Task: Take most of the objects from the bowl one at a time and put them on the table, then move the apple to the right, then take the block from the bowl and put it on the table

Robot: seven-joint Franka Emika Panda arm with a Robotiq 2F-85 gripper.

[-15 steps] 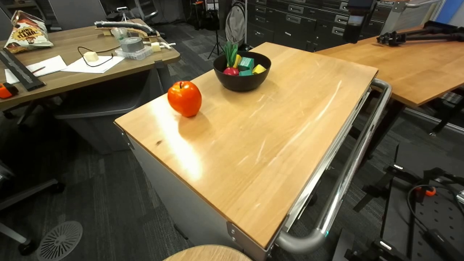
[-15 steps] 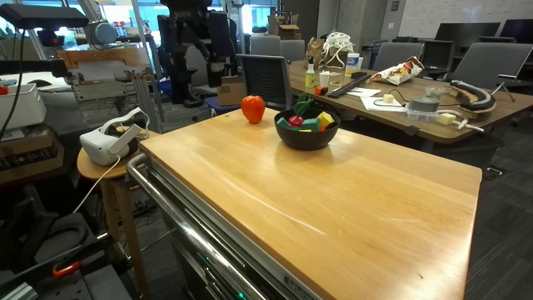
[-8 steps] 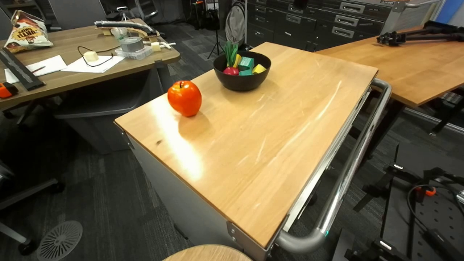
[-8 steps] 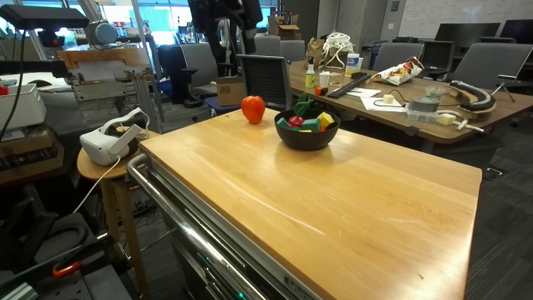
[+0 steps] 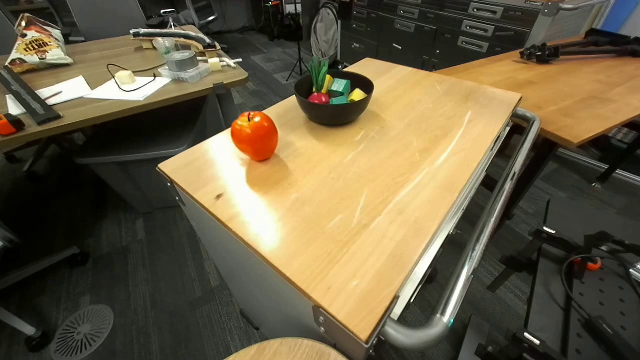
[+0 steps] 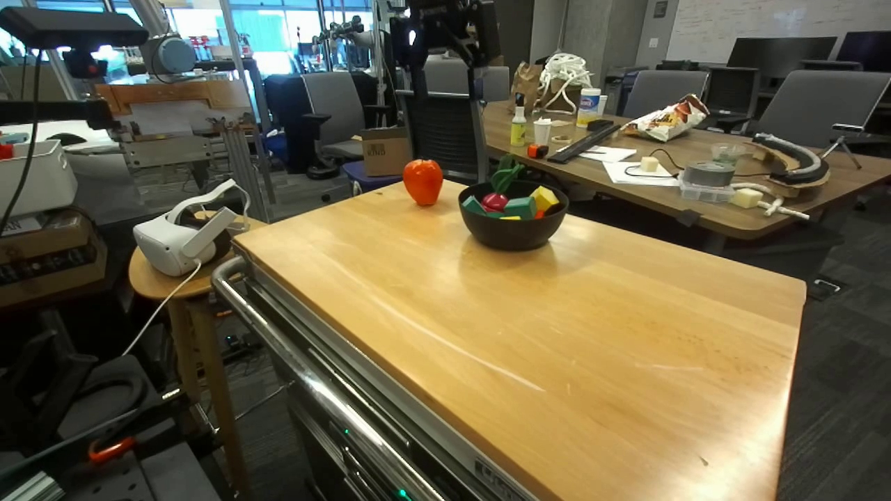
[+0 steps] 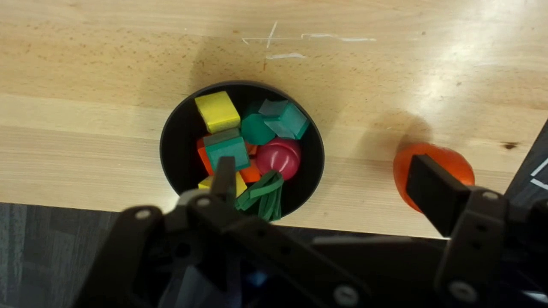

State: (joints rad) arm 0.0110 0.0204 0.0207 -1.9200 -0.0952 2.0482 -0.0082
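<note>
I see the gripper (image 6: pixel 447 89) with its jaws spread wide at the upper middle of an exterior view, and in the wrist view the black bowl (image 7: pixel 177 149) with green and yellow blocks (image 7: pixel 227 150) sits left of centre on the table (image 7: pixel 85 162), while the apple (image 7: pixel 448 159) stands at the right, partly behind one jaw.

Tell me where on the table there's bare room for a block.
Widest: the stretch of table from the bowl and apple across to the rail. Another lies between the bowl and the end away from the apple. A smaller bare gap separates bowl and apple. Crowded: inside the bowl, where blocks pile beside a red bulb.
</note>
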